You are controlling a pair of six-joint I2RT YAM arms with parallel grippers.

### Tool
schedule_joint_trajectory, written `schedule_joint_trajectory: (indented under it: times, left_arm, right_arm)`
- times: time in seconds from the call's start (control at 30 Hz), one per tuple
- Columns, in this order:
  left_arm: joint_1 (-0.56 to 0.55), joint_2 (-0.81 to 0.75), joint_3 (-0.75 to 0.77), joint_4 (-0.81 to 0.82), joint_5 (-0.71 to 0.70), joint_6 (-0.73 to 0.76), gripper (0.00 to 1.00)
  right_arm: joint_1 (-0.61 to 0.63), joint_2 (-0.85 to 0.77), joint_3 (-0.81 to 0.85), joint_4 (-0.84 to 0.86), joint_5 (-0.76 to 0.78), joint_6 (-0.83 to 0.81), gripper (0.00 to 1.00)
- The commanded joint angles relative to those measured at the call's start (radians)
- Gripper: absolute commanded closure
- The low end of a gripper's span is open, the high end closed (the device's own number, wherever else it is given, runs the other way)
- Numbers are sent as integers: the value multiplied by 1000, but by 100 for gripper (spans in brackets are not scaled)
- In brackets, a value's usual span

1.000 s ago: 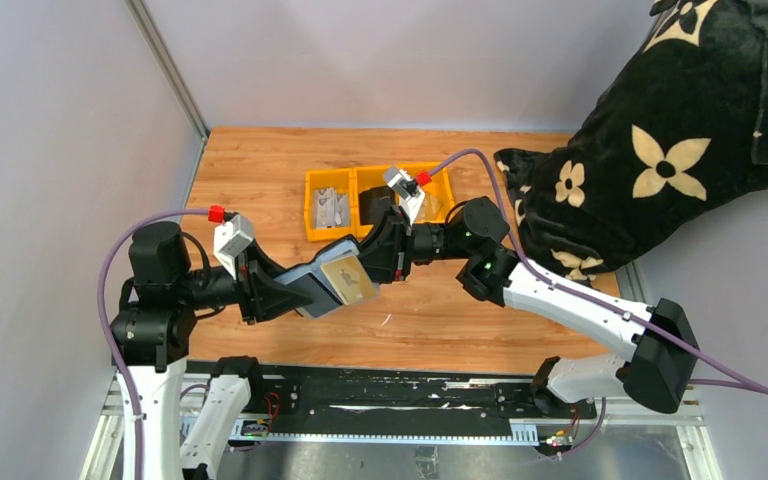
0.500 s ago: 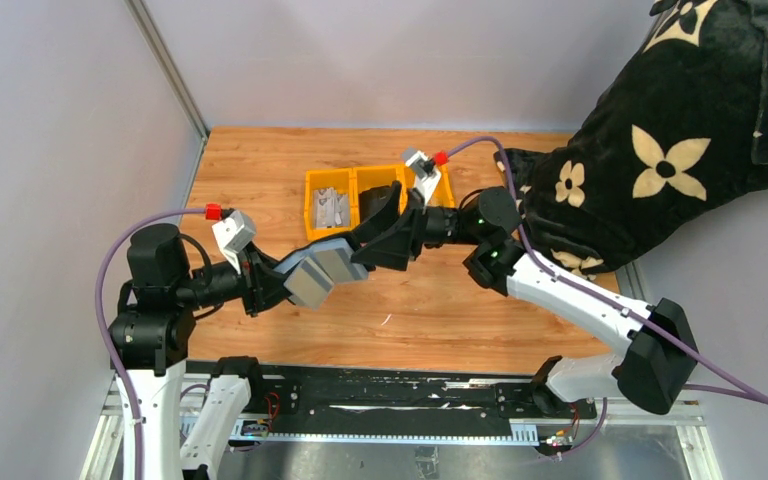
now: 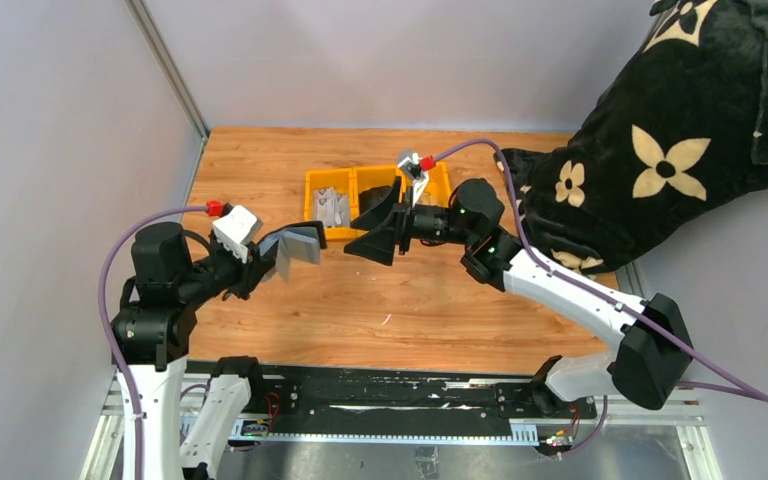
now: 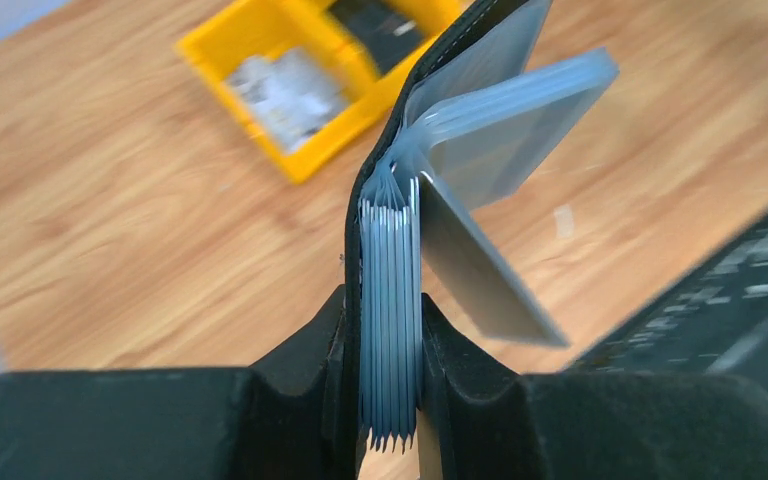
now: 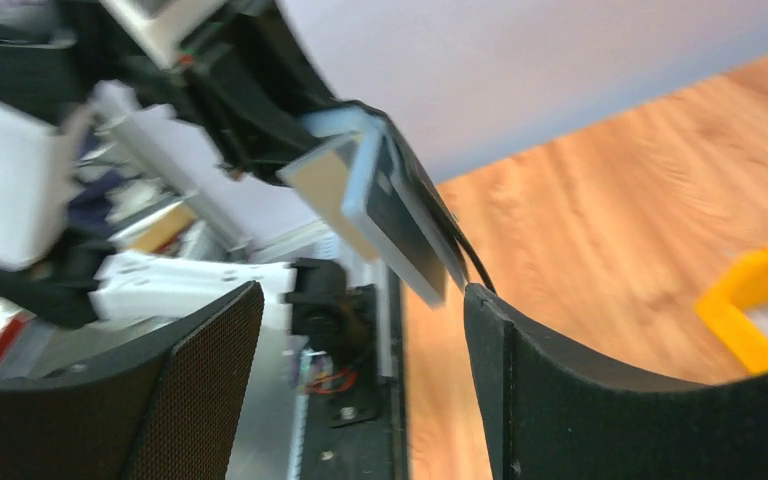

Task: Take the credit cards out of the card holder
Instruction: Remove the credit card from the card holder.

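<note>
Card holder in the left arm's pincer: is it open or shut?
Open: the card holder fans its grey sleeves apart beyond the left pincer clamping it.

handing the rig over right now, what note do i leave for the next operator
Left gripper: shut on the holder, held in the air with its sleeves fanned open.
Right gripper: open, empty, facing the holder.
Done: some grey cards seem to lie in the tray, left compartment.
Left: can't tell if the sleeves hold more cards; check, and pull any that remain.
</note>
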Motion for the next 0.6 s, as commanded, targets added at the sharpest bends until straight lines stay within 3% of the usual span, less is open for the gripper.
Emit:
schedule_joint_trajectory:
  times: [0.0, 0.1, 0.37, 0.57]
  left_arm:
    - [1, 4, -5, 15, -347, 323, 100]
    - [2, 3, -38, 7, -407, 417, 100]
    - [2, -6, -13, -72, -201, 394, 100]
    - [2, -13, -11, -98, -123, 378, 100]
  right_arm:
    - [56, -45, 4, -212, 346, -310, 23]
    - [97, -50, -23, -165, 424, -363, 22]
    - [192, 23, 26, -121, 393, -438, 21]
    - [277, 74, 87, -132, 466, -550, 20]
